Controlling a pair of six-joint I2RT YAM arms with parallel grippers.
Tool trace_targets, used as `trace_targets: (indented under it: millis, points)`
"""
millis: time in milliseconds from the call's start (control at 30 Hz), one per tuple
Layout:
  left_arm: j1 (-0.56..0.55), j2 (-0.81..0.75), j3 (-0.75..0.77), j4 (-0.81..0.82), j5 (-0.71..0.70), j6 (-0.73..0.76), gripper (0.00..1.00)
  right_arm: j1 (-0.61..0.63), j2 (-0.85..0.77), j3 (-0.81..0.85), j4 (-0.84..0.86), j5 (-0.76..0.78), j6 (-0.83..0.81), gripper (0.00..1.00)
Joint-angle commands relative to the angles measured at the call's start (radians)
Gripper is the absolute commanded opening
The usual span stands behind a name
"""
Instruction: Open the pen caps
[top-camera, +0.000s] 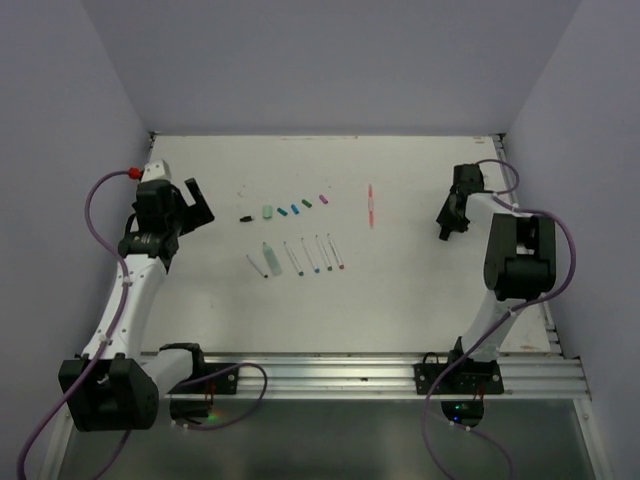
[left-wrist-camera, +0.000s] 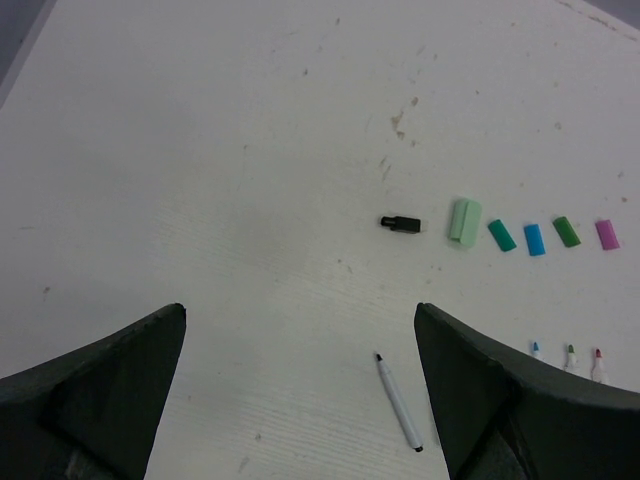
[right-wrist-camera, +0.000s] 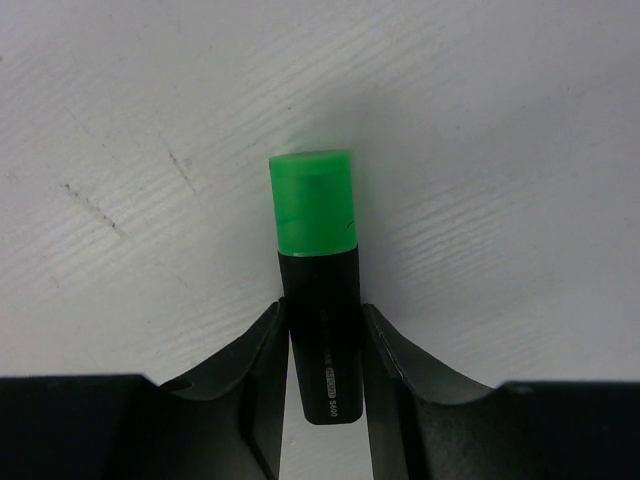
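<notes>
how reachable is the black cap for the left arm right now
Probably yes: the black cap lies alone on the bare table, ahead of the open left gripper, with nothing between them.

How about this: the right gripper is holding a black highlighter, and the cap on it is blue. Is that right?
Not quite. The cap is bright green, not blue. The right wrist view shows it clearly. The rest is right: the cap sits on the black highlighter, and the right gripper is holding that highlighter between its fingers.
</notes>
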Motion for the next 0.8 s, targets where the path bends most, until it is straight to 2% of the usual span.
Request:
trace_targets:
  millis: [0, 33, 133, 167, 233, 267, 300, 500, 567, 767]
  points:
    - [0.011, -0.015, -0.026, 0.087, 0.157, 0.035, 1.0, 0.012, -0.066, -0.038, -0.015, -0.045, -0.016, 0.01]
    - [0.012, -0.02, -0.039, 0.122, 0.251, 0.023, 1.0, 0.023, -0.108, -0.044, -0.011, -0.049, -0.028, 0.0]
    - [0.011, -0.018, -0.044, 0.164, 0.416, -0.018, 1.0, 0.115, -0.184, -0.062, 0.002, -0.049, -0.055, 0.0]
    - [0.008, -0.011, -0.044, 0.175, 0.521, -0.053, 1.0, 0.181, -0.237, -0.067, 0.012, -0.046, -0.075, 0.0]
    - [0.0, -0.009, -0.046, 0.213, 0.606, -0.107, 1.0, 0.255, -0.286, -0.077, 0.029, -0.053, -0.106, 0.0]
    - [-0.021, -0.015, -0.046, 0.228, 0.649, -0.123, 1.0, 0.331, -0.337, -0.081, 0.05, -0.061, -0.112, 0.0]
    - [-0.029, -0.021, -0.046, 0.244, 0.66, -0.138, 1.0, 0.368, -0.359, -0.099, 0.067, -0.096, -0.115, 0.0]
    - [-0.241, -0.075, -0.073, 0.374, 0.6, -0.254, 1.0, 0.624, -0.504, -0.177, 0.247, -0.211, -0.095, 0.0]
    - [-0.285, -0.083, -0.092, 0.438, 0.581, -0.301, 1.0, 0.711, -0.521, -0.18, 0.282, -0.213, -0.1, 0.0]
    - [-0.432, -0.064, -0.076, 0.455, 0.423, -0.325, 0.98, 0.865, -0.549, -0.216, 0.373, -0.191, -0.112, 0.0]
